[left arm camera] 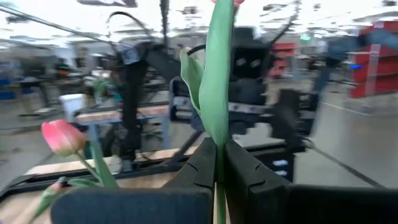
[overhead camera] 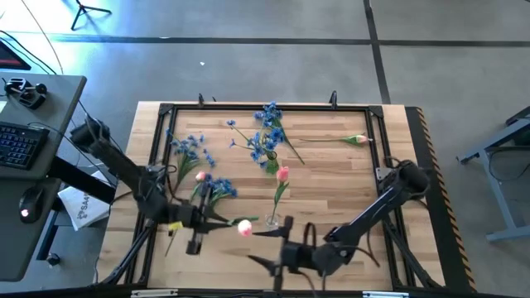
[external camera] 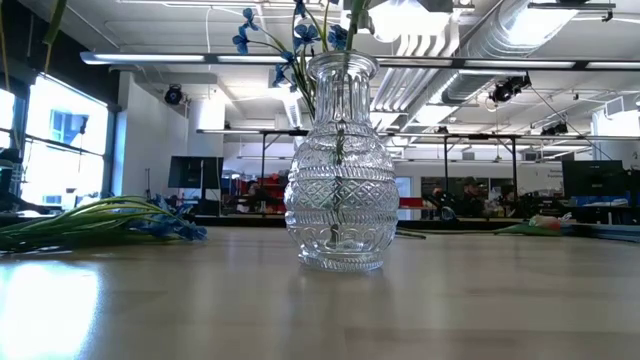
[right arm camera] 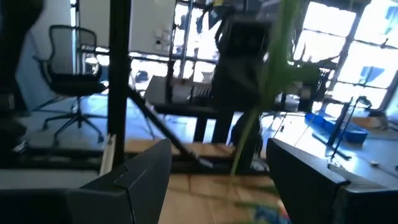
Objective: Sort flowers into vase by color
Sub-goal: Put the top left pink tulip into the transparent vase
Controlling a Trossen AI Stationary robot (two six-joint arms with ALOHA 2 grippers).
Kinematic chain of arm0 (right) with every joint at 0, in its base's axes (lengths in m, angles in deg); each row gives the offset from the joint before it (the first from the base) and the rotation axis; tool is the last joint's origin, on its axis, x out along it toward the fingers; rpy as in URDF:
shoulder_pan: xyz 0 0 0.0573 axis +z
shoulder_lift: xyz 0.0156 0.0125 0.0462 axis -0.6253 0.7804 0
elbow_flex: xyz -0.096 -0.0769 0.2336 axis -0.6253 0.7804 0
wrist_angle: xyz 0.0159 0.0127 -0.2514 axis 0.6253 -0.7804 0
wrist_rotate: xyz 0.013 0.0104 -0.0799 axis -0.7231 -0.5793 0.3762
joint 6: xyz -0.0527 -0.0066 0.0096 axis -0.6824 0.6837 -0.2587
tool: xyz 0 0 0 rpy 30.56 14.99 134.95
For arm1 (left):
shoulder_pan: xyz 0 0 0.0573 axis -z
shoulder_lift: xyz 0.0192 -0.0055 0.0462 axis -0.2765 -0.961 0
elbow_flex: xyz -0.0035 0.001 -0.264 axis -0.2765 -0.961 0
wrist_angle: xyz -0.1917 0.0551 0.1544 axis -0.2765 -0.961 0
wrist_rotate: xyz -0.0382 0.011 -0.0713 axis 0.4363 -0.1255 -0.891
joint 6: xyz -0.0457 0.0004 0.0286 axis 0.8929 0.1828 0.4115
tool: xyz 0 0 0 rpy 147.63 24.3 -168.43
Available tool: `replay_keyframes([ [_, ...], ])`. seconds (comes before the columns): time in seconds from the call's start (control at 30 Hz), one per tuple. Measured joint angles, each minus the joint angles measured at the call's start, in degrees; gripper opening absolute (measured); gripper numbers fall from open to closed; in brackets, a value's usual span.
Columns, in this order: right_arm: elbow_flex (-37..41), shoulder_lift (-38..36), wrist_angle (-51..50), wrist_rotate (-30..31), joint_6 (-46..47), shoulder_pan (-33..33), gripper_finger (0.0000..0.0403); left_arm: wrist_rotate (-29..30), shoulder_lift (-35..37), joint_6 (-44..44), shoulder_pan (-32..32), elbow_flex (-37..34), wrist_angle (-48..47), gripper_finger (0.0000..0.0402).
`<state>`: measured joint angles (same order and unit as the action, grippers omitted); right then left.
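Observation:
My left gripper (overhead camera: pixel 217 221) (left arm camera: pixel 219 149) is near the table's front edge, shut on a pink tulip whose bud (overhead camera: pixel 245 228) points toward the right arm. My right gripper (overhead camera: pixel 261 248) (right arm camera: pixel 221 155) is open just right of that bud and touches nothing. A small clear vase (overhead camera: pixel 273 220) holds another pink tulip (overhead camera: pixel 283 174). In the low view a cut-glass vase (external camera: pixel 336 170) stands in front of blue blossoms (external camera: pixel 290 40). Blue sprays (overhead camera: pixel 189 147) (overhead camera: pixel 267 132) and two pink tulips (overhead camera: pixel 356 139) lie on the table. My left gripper pinches the tulip's green stem (left arm camera: pixel 219 163) between its two fingers (left arm camera: pixel 249 174), where a long leaf (left arm camera: pixel 217 81) rises from it. The fingers come in level from the table's left. The stem runs on past the fingertips and the flower is lifted clear of the table.
A black frame (overhead camera: pixel 265 108) rims the wooden table. More blue sprays (overhead camera: pixel 217 189) and a pink bud (overhead camera: pixel 199 176) sit just behind my left gripper. Bare wood lies at the middle right (overhead camera: pixel 339 190). A desk with a keyboard (overhead camera: pixel 18 142) stands left of the table.

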<state>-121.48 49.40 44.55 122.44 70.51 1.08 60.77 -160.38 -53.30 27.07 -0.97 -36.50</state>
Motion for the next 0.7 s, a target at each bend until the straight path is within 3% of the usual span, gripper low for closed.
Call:
replay_keyframes([
  [0.1, -5.8, 3.3, -0.1, 3.2, -2.0, -0.4, 0.0258, 4.0, -4.2, -3.0, 2.4, 0.0, 6.8, 0.0000],
  [0.27, -11.4, 6.1, -1.0, 6.4, -2.1, -1.2, 0.0233, 5.0, -8.2, -7.7, 4.7, 0.0, 14.6, 0.0000],
  [0.57, -12.2, 6.7, -2.2, -9.0, 4.3, -5.6, 0.0169, 5.0, -9.7, -8.5, 5.0, 0.0, 16.1, 0.0000],
  [0.7, -12.2, 6.7, -2.8, -9.9, 4.0, -6.3, 0.0131, 5.0, -9.7, -8.8, 4.9, 0.0, 15.9, 0.0000],
])
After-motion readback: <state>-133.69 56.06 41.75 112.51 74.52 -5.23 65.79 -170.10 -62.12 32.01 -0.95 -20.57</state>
